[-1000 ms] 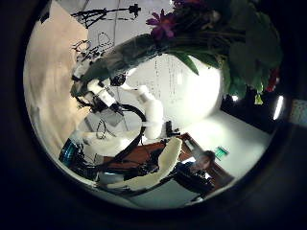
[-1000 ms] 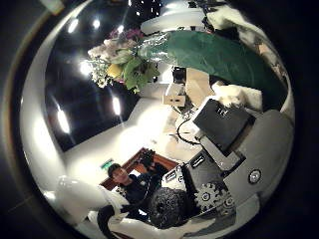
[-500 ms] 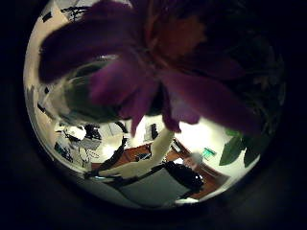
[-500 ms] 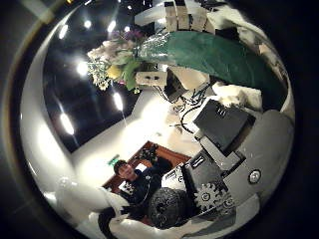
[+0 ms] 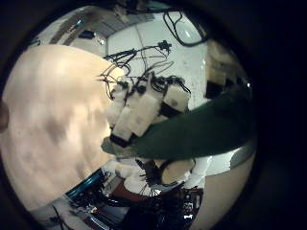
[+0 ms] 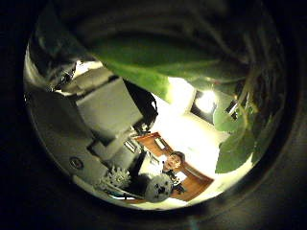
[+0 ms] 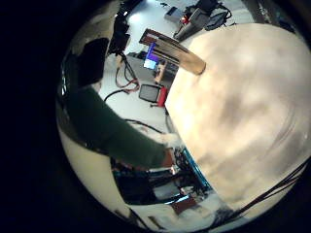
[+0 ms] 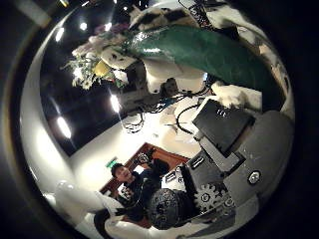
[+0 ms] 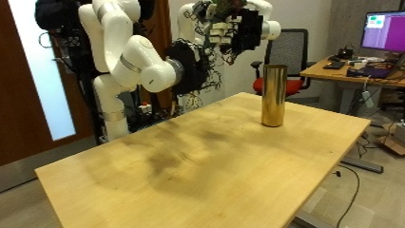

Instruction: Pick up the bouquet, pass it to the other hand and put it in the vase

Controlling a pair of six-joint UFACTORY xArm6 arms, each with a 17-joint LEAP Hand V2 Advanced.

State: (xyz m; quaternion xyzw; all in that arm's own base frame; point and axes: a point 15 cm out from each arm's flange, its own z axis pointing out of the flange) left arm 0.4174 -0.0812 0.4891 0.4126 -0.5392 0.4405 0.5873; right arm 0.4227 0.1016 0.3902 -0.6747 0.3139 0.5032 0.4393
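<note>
Outside view: both hands meet high above the table's far edge, seemingly both clasping the bouquet; settle the receiving grip before releasing, then lower into the vase.

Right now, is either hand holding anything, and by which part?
The right hand holds the bouquet by its green wrapper. The left hand holds it by the wrapper too.
</note>
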